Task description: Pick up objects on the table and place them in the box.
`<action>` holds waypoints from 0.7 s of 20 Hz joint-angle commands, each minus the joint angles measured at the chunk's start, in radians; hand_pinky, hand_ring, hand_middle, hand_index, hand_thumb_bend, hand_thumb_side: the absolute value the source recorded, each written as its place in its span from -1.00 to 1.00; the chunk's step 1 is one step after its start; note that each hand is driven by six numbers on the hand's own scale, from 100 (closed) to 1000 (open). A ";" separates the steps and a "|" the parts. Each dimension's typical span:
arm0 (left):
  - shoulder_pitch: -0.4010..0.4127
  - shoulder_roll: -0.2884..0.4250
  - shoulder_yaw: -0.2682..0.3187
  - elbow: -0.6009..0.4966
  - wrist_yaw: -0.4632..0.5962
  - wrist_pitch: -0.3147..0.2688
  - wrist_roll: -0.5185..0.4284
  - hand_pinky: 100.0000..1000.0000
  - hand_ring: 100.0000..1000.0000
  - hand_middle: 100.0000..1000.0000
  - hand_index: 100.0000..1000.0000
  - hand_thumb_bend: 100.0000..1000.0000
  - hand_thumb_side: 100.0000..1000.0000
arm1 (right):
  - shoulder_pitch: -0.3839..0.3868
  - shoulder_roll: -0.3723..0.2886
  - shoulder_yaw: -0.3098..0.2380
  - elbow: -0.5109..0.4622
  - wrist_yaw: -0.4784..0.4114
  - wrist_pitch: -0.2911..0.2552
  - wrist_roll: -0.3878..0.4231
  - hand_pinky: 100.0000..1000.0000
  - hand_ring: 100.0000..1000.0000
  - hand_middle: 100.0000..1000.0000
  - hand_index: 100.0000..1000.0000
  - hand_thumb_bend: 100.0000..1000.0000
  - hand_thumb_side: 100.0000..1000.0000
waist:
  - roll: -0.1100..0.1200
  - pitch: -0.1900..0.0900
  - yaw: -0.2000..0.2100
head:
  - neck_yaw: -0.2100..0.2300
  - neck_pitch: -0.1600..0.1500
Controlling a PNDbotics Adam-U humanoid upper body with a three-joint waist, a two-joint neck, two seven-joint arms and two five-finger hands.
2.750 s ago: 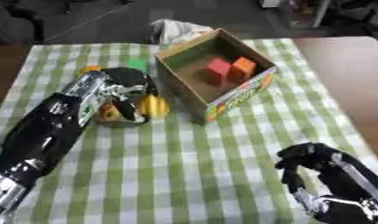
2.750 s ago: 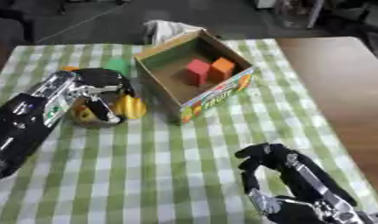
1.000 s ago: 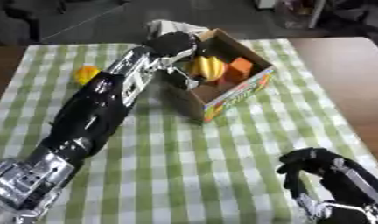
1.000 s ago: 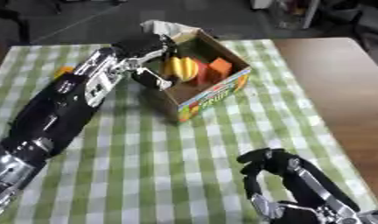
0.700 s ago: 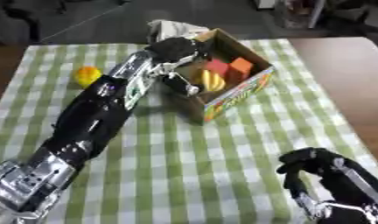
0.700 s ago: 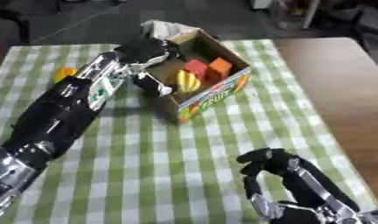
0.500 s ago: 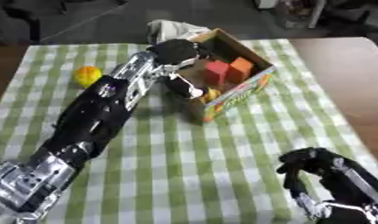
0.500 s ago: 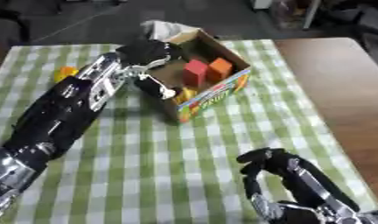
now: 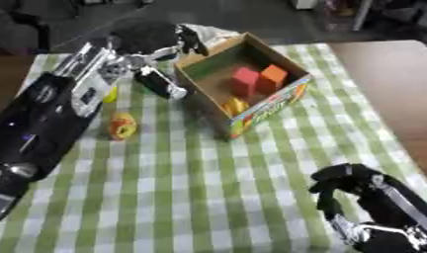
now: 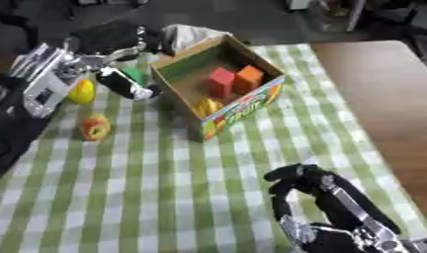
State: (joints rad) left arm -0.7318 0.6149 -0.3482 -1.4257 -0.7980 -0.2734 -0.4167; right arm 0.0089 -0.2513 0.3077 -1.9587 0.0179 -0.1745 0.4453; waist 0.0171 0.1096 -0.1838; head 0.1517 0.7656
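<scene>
Toward the upper centre of the frame sits the cardboard box (image 9: 251,84), turned corner-on to the robot with its open top facing up, which leaves its inside free to drop things into. Three things lie inside: a red block (image 9: 244,81) and an orange block (image 9: 272,77) side by side near the middle, and a yellow piece (image 9: 235,105) down against the near wall, low in the box.

At the upper left, the left hand (image 9: 152,44) hangs just beside the box's left wall, outside it. Its fingers (image 9: 161,83) reach out nearly level and look relaxed and parted, with nothing between them, so by my reading the hand is empty and clear of the box.

Objects are left to collect on the green checked tablecloth (image 9: 191,188). An orange-and-yellow fruit (image 9: 122,125) lies at middle left, well apart from the box. A yellow fruit (image 10: 82,91) lies further up, near the left arm.

At the lower right, the right hand (image 9: 351,190) rests idle, fingers curled loosely upward around nothing.

The right eye view shows the yellow fruit whole, and also a small green thing (image 10: 134,75) behind the left hand's fingers; in the left eye view the arm covers most of that fruit and the green thing cannot be made out. The right eye view also shows the box's printed front wall more squarely.
</scene>
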 commanded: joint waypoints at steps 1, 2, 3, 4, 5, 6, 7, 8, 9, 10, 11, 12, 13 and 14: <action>0.052 0.115 0.029 -0.054 0.018 0.031 -0.071 0.43 0.31 0.38 0.65 -0.32 -0.45 | -0.007 -0.016 -0.009 -0.007 0.009 -0.003 -0.006 0.29 -0.16 -0.25 0.42 -1.00 -0.93 | 0.003 -0.013 0.004 | -0.006 0.004; 0.076 0.129 0.035 -0.050 0.010 0.038 -0.090 0.43 0.32 0.38 0.65 -0.28 -0.41 | -0.006 -0.017 -0.010 -0.007 0.010 -0.004 -0.007 0.29 -0.16 -0.25 0.42 -1.00 -0.93 | 0.004 -0.013 0.007 | -0.007 0.004; 0.101 0.138 0.042 -0.033 -0.005 0.046 -0.107 0.43 0.32 0.39 0.66 -0.27 -0.37 | -0.006 -0.018 -0.010 -0.007 0.011 -0.004 -0.007 0.29 -0.16 -0.25 0.42 -1.00 -0.93 | 0.005 -0.013 0.009 | -0.008 0.004; 0.118 0.141 0.048 -0.012 -0.020 0.051 -0.117 0.43 0.33 0.39 0.66 -0.30 -0.29 | -0.006 -0.018 -0.010 -0.007 0.011 -0.004 -0.007 0.29 -0.15 -0.25 0.42 -1.00 -0.93 | 0.005 -0.014 0.011 | -0.009 0.004; 0.133 0.139 0.053 0.011 -0.032 0.056 -0.123 0.43 0.33 0.40 0.66 -0.32 -0.20 | -0.006 -0.018 -0.009 -0.007 0.012 -0.005 -0.007 0.29 -0.15 -0.25 0.42 -1.00 -0.92 | 0.005 -0.014 0.012 | -0.009 0.004; 0.143 0.136 0.055 0.035 -0.041 0.057 -0.126 0.44 0.34 0.41 0.67 -0.28 -0.12 | -0.006 -0.018 -0.009 -0.007 0.012 -0.005 -0.007 0.29 -0.16 -0.25 0.42 -1.00 -0.92 | 0.004 -0.014 0.012 | -0.010 0.004; 0.150 0.131 0.056 0.058 -0.053 0.057 -0.128 0.44 0.34 0.42 0.67 -0.27 -0.10 | -0.006 -0.017 -0.010 -0.007 0.012 -0.005 -0.007 0.29 -0.16 -0.25 0.42 -1.00 -0.92 | 0.004 -0.014 0.012 | -0.012 0.004; 0.154 0.126 0.057 0.080 -0.066 0.056 -0.128 0.44 0.35 0.42 0.67 -0.26 -0.05 | -0.006 -0.017 -0.010 -0.007 0.012 -0.005 -0.007 0.29 -0.16 -0.25 0.42 -1.00 -0.92 | 0.003 -0.014 0.012 | -0.013 0.004; 0.157 0.118 0.058 0.103 -0.080 0.056 -0.126 0.44 0.35 0.42 0.67 -0.26 -0.04 | -0.005 -0.017 -0.010 -0.007 0.012 -0.005 -0.008 0.29 -0.16 -0.25 0.42 -1.00 -0.92 | 0.002 -0.014 0.011 | -0.013 0.004; 0.158 0.112 0.060 0.123 -0.093 0.055 -0.123 0.44 0.35 0.42 0.67 -0.25 0.00 | -0.005 -0.017 -0.010 -0.007 0.012 -0.005 -0.008 0.29 -0.16 -0.25 0.42 -1.00 -0.92 | 0.001 -0.014 0.011 | -0.013 0.004; 0.160 0.105 0.062 0.143 -0.107 0.055 -0.121 0.44 0.35 0.42 0.67 -0.24 0.02 | -0.004 -0.017 -0.011 -0.007 0.013 -0.004 -0.009 0.29 -0.16 -0.25 0.42 -1.00 -0.92 | 0.000 -0.014 0.011 | -0.014 0.004; 0.161 0.099 0.065 0.162 -0.121 0.056 -0.119 0.44 0.35 0.42 0.67 -0.24 0.04 | -0.004 -0.017 -0.011 -0.007 0.013 -0.004 -0.009 0.29 -0.16 -0.25 0.42 -1.00 -0.92 | 0.000 -0.013 0.011 | -0.015 0.004; 0.162 0.093 0.068 0.179 -0.134 0.058 -0.116 0.44 0.35 0.42 0.67 -0.24 0.04 | -0.004 -0.017 -0.011 -0.007 0.013 -0.004 -0.010 0.29 -0.16 -0.25 0.42 -1.00 -0.91 | 0.001 -0.013 0.011 | -0.015 0.004; 0.162 0.089 0.071 0.193 -0.144 0.059 -0.111 0.44 0.34 0.42 0.67 -0.27 0.02 | -0.004 -0.016 -0.011 -0.007 0.013 -0.004 -0.010 0.29 -0.16 -0.25 0.42 -1.00 -0.91 | 0.001 -0.013 0.011 | -0.016 0.004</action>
State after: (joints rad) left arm -0.5580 0.6872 -0.2961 -1.2429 -0.9253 -0.2162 -0.5325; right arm 0.0098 -0.2528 0.3026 -1.9540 0.0246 -0.1767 0.4391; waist 0.0171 0.1093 -0.1722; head 0.1384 0.7656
